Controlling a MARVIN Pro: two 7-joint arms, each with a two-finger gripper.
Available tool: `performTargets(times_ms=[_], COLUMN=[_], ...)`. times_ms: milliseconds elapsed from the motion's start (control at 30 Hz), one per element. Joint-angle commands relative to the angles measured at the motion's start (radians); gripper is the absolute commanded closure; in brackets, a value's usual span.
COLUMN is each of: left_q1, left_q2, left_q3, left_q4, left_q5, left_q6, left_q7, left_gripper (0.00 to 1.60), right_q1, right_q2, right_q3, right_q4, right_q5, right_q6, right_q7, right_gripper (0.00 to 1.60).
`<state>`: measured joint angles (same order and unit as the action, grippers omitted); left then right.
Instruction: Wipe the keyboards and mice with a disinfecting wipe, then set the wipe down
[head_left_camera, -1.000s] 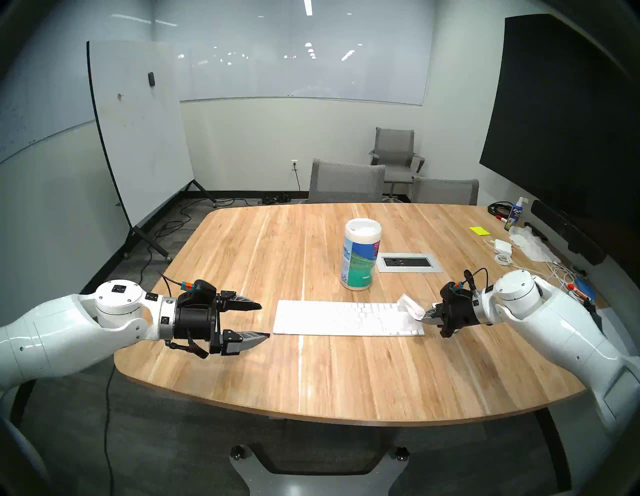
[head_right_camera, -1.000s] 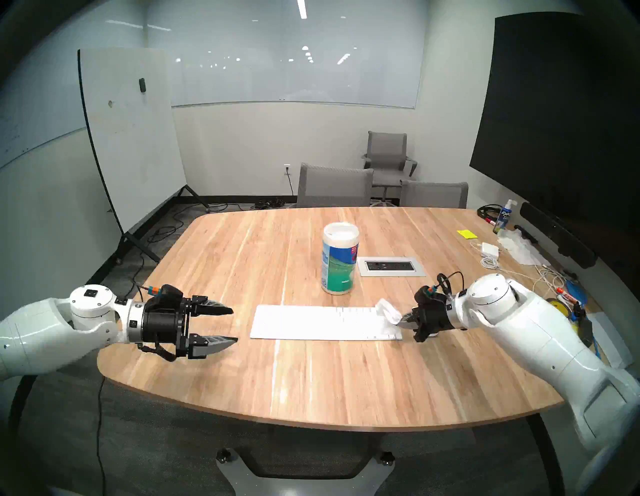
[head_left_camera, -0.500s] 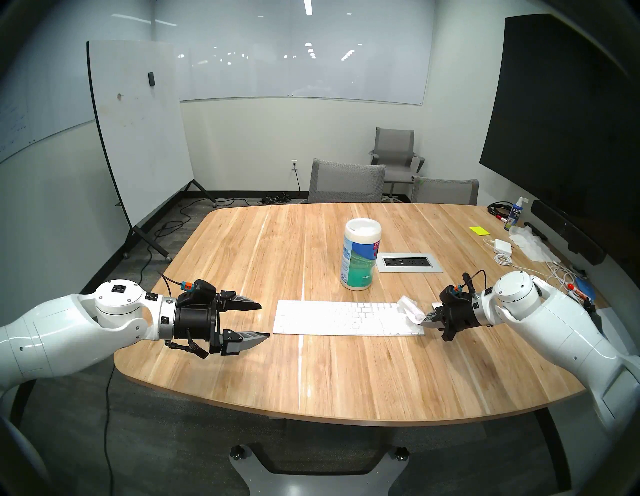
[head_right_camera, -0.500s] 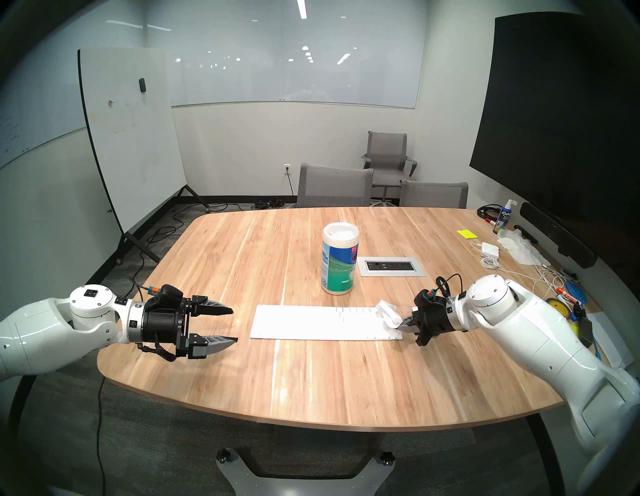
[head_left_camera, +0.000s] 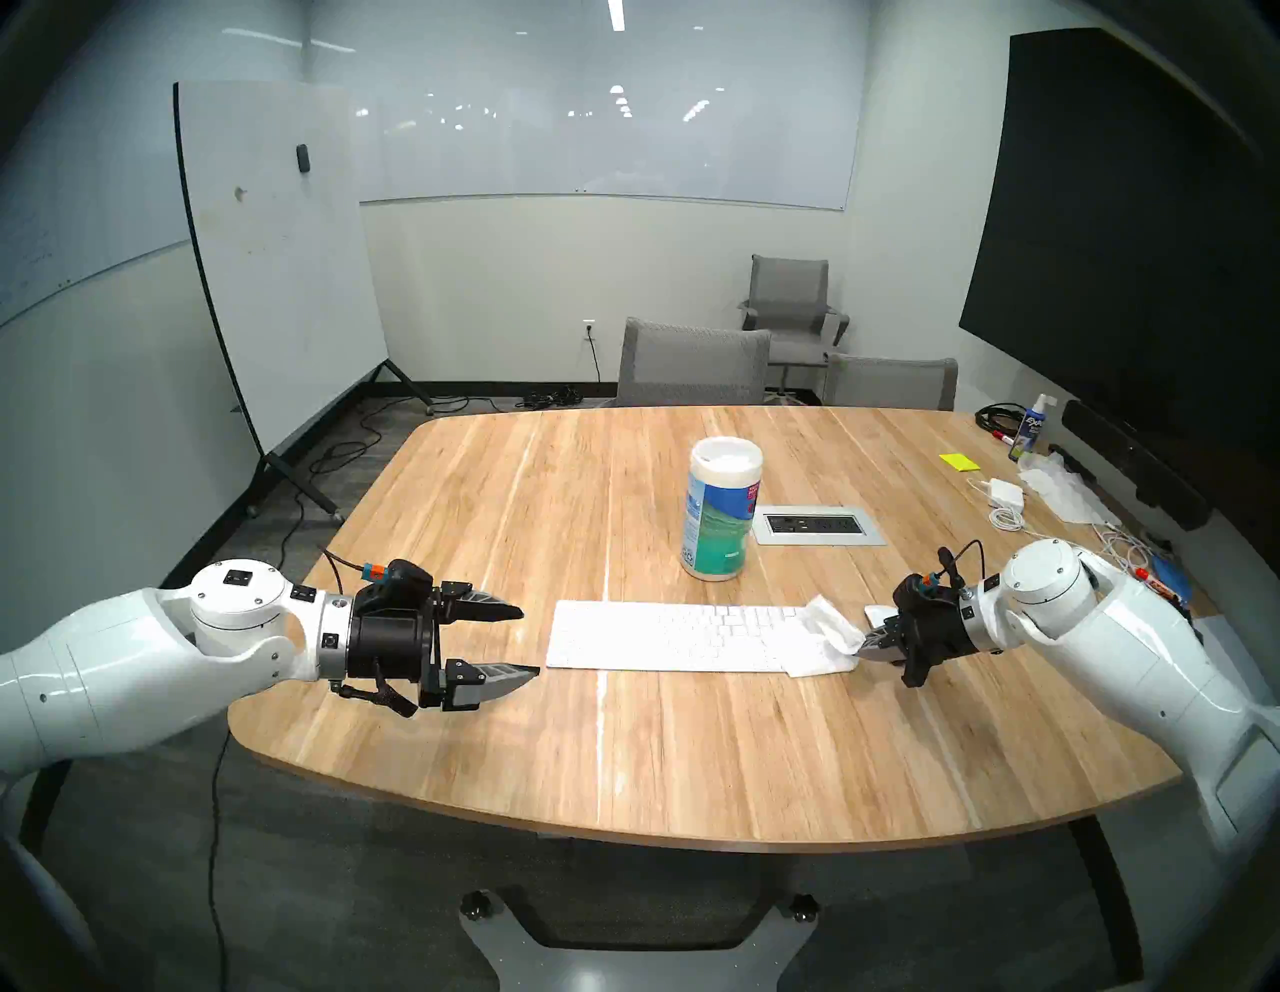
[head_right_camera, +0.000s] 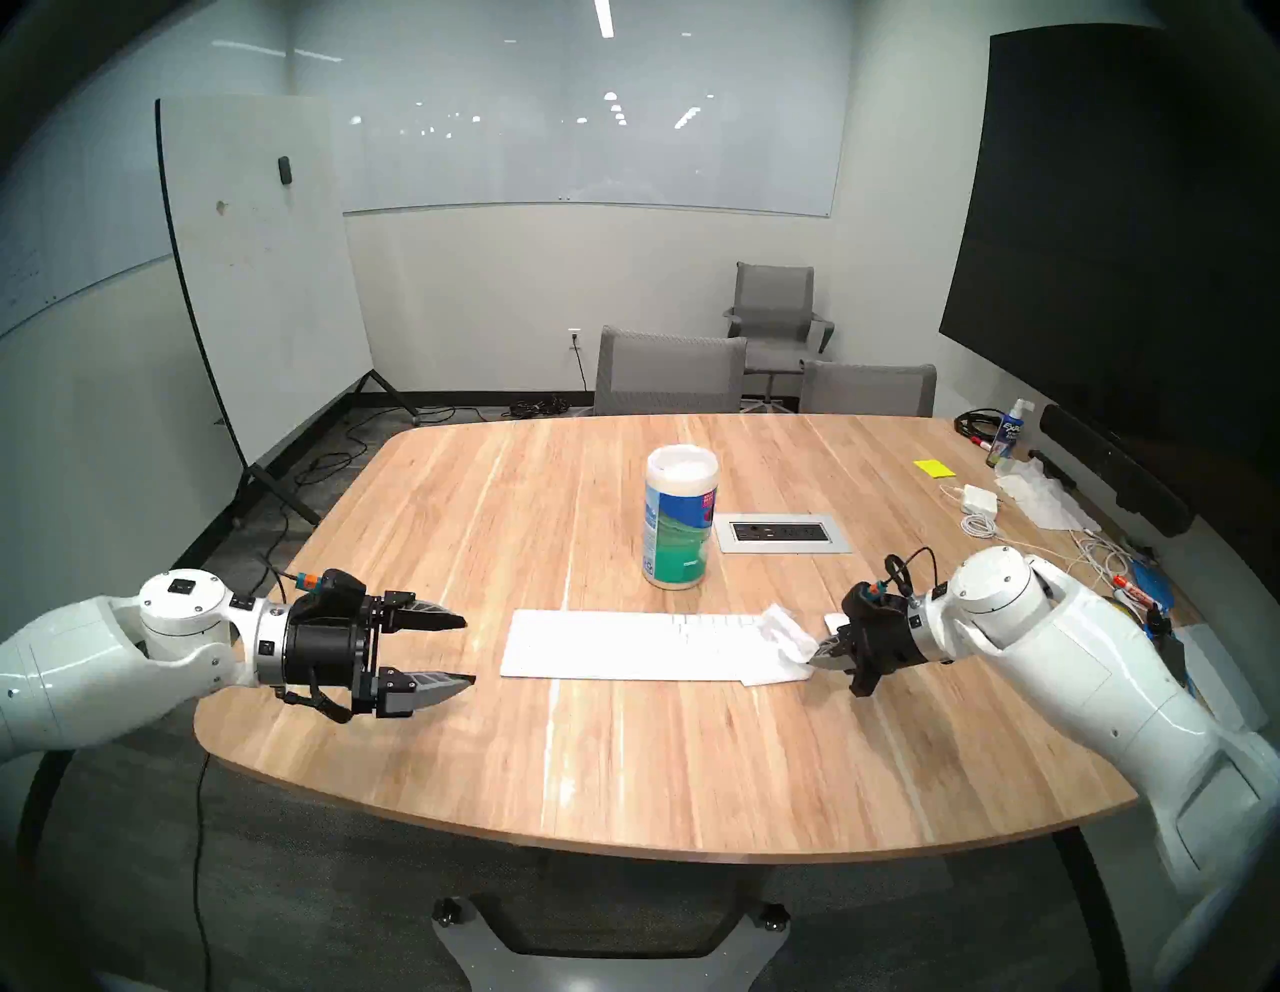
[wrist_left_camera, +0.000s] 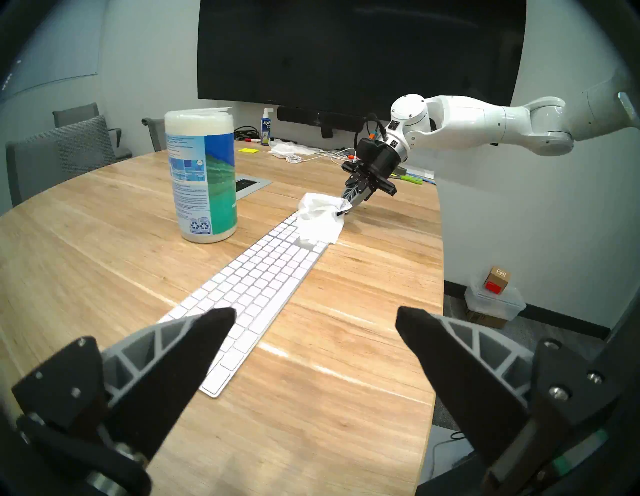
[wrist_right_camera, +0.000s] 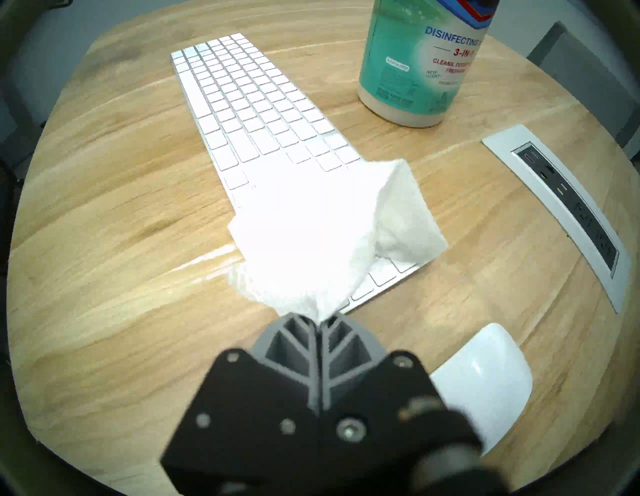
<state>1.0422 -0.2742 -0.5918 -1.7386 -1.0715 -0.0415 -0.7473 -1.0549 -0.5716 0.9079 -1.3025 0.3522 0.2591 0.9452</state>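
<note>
Wooden table (head_left_camera: 485, 727) — on it: keyboard (head_left_camera: 665, 636), wipes tub (head_left_camera: 720, 516), mouse (wrist_right_camera: 485, 377), inset socket panel (head_left_camera: 817, 525), charger brick (head_left_camera: 1006, 492), cables — right edge.

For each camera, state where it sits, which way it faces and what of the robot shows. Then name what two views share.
Head pair: above the table's near edge, facing the far wall; both arms show, left pincer open.
Left wrist: low over the table, facing along the keyboard toward the right pincer; own fingers below.
Right wrist: looks down the wipe and keyboard; mouse alongside.
Shared: both wrist views show the wipes canister.
</note>
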Motion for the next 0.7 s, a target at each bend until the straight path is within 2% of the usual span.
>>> performTargets(times_ms=[0,400,667], left_q1=[-0.010,-0.010,-0.010], left_q2=[-0.002,-0.002,-0.002], left_q3=[-0.010,-0.010,-0.010], left_q4=[-0.002,-0.002,-0.002], left_q5=[-0.006,-0.006,-0.006], left_q6=[-0.004,-0.004,-0.004], left_q7=[0.001,0.001,0.001], left_gripper=[0.00,0.00,0.00], right_q1=[0.002,-0.010,0.013], right_q2=[0.012,-0.023,-0.060], right_q3=[0.013,0.023,0.007], right_q4=[-0.006,-0.031,-0.029], right_q5=[0.015,0.041,0.019], right_q6=[-0.012,0.008,0.044], right_q7=[0.013,-0.017,-0.041], right_gripper=[1.60,1.60,1.60])
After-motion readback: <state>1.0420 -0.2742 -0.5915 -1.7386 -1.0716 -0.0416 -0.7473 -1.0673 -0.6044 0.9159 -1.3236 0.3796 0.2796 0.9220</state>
